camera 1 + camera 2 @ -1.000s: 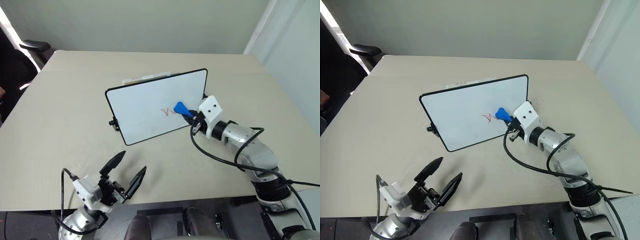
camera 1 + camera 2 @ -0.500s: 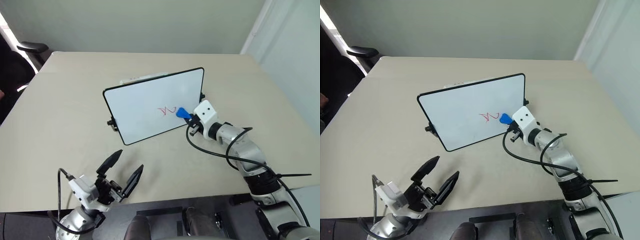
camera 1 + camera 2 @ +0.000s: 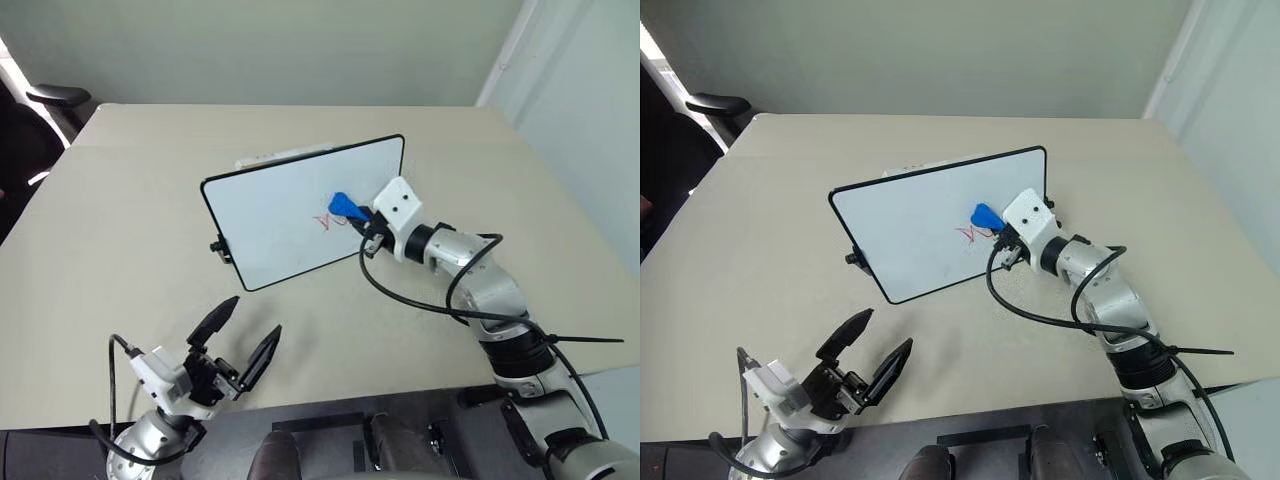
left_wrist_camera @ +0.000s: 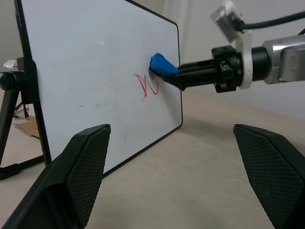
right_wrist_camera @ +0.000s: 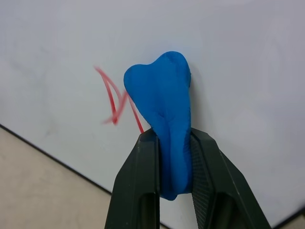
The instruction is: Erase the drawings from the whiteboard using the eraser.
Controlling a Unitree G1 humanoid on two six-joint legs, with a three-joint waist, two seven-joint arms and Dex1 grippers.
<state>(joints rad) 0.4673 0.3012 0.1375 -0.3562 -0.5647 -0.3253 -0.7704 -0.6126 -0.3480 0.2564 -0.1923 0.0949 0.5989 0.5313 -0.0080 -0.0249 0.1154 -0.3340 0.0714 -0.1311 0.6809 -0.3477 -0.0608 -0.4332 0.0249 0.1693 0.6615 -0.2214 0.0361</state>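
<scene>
The whiteboard [image 3: 290, 215] stands propped upright near the centre of the beige table [image 3: 120, 260], tilted slightly back on its black side knobs. The drawings [image 3: 328, 221], a small red zigzag, sit right of the board's centre.

The right gripper [image 3: 358, 216] has both black fingers clamped on the blue eraser [image 3: 345, 206]; in the right wrist view the eraser is visibly squeezed between them. Its free end is at the board face, at about 1 o'clock of the scribble, overlapping the mark's right edge. Contact looks likely, but the pressure cannot be confirmed.

The left gripper [image 3: 238, 338] hovers low at 7 o'clock of the board, well apart from it, its fingers spread and holding nothing.

Assessment: the wiping step is in hand, with most of the red strokes still legible. The next move calls for a firm sweep toward 7 o'clock across the zigzag, keeping the eraser flat to the surface. The board rests on a light stand and is unbraced, so excess push could tip or slide it.
</scene>
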